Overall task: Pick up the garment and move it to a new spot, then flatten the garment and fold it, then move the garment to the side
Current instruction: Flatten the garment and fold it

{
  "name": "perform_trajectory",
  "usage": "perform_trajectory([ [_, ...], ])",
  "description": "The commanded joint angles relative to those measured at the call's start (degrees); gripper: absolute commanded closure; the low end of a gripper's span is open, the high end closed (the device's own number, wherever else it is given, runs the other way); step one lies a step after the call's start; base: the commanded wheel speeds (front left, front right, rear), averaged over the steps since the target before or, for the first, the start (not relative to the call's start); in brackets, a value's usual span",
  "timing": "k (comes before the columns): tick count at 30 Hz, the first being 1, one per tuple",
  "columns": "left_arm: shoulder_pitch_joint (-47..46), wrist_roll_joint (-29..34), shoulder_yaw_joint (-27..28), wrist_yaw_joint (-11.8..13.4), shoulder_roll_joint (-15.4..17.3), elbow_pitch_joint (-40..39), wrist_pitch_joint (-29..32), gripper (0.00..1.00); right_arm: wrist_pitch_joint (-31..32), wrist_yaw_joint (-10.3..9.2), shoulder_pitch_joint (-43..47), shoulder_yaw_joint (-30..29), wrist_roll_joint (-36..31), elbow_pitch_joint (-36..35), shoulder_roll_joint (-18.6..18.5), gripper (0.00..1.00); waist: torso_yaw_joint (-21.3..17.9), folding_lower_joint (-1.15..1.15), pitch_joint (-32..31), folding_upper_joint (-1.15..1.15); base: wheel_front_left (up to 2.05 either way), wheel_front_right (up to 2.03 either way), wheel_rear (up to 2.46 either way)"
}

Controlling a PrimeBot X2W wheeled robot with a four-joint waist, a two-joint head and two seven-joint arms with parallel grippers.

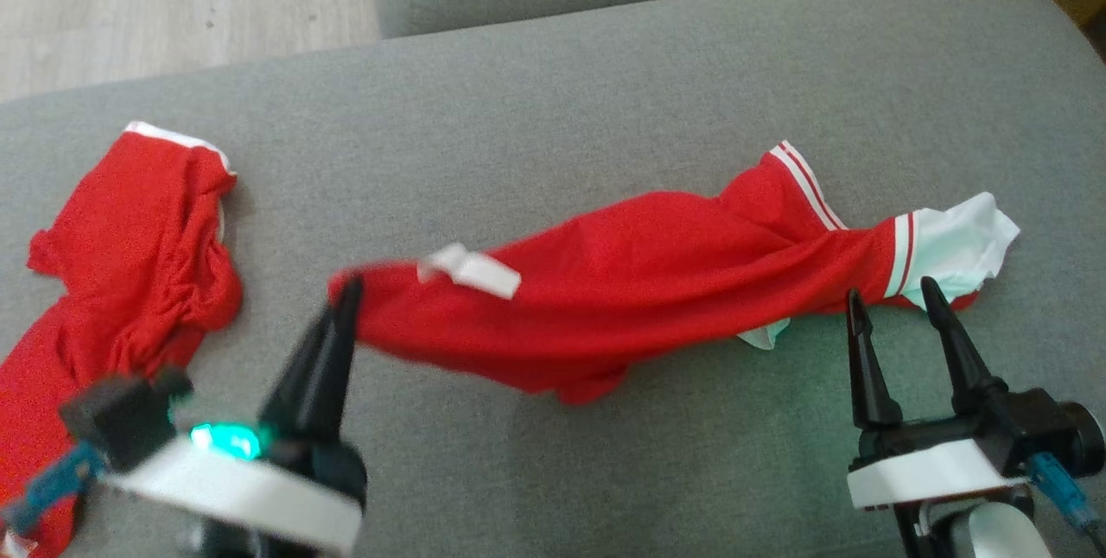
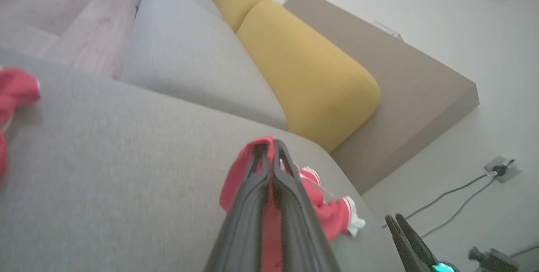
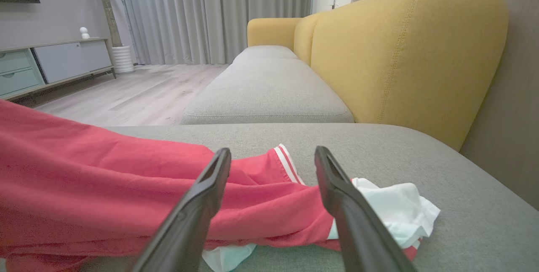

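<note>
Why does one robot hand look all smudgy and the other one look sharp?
Head view: the left hand and the end of the red garment it pinches are smeared with blur, while the right hand looks crisp. Left wrist view: soft all over, with fuzzy cloth edges. Right wrist view: sharp and evenly lit, no glare.

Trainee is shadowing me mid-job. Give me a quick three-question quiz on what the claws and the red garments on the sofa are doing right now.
1. True or false: the left claw is shut on one end of the striped red garment.
2. The right claw is: A) open, near the garment's white end; B) shut on the white end; C) holding the garment in the air.
3. Fill in: the second red garment lies on the robot's ___ side of the grey cushion.

Key: 1 true; 2 A; 3 left.
</note>
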Motion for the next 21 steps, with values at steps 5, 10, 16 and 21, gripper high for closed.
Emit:
perform_trajectory([
  [5, 10.18, -3.21, 1.20, 1.13, 3.69, -3.36, 2.05, 1.00, -0.62, 0.44, -0.10, 0.81, 0.65, -1.47, -0.34, 0.00, 0.51, 0.00, -1.06, 0.00, 0.00, 0.00, 0.00],
  [10, 19.46, -5.18, -0.83, -0.02, 4.09, 1.89, 1.05, 1.00, -0.62, 0.44, 1.09, 0.15, 0.20, -1.16, -0.33, 0.00, 0.96, 0.00, -2.26, 0.00, 0.00, 0.00, 0.00],
  [16, 20.97, -6.37, -4.36, -3.37, 2.87, 10.80, 1.63, 1.00, -0.62, 0.44, 1.56, -0.19, -0.78, -0.52, -0.33, 0.00, 1.35, 0.00, -3.49, 0.00, 0.00, 0.00, 0.00],
  [21, 19.29, -3.67, -4.45, -2.92, 2.08, 16.46, -0.59, 0.00, -0.62, 0.44, 1.55, 0.13, -1.20, -0.35, -0.33, 0.00, 0.53, 0.00, -4.47, 0.00, 0.00, 0.00, 0.00],
])
